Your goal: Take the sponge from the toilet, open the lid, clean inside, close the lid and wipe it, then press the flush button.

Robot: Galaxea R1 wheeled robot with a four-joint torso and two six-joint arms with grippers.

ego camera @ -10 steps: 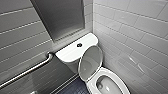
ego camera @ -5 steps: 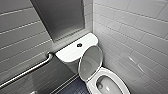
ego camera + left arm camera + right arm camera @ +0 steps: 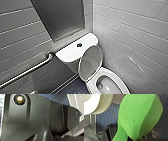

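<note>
The white toilet (image 3: 75,51) stands in the corner, seen in the head view. Its lid (image 3: 90,62) is raised and leans back against the tank. The ring seat is down around the open bowl (image 3: 107,85). The dark round flush button (image 3: 79,45) sits in the middle of the tank top. In the right wrist view the bright green sponge (image 3: 139,115) looms large, pinched at its narrow end by my right gripper (image 3: 127,137), which is shut on it. The toilet's white outer curve (image 3: 95,102) lies beside the sponge there. My left gripper is open and holds nothing.
A metal grab bar (image 3: 30,70) runs along the grey tiled wall left of the toilet. White tiled wall (image 3: 135,37) closes the right side close to the bowl. Dark blue tiled floor (image 3: 75,87) lies in front of the tank.
</note>
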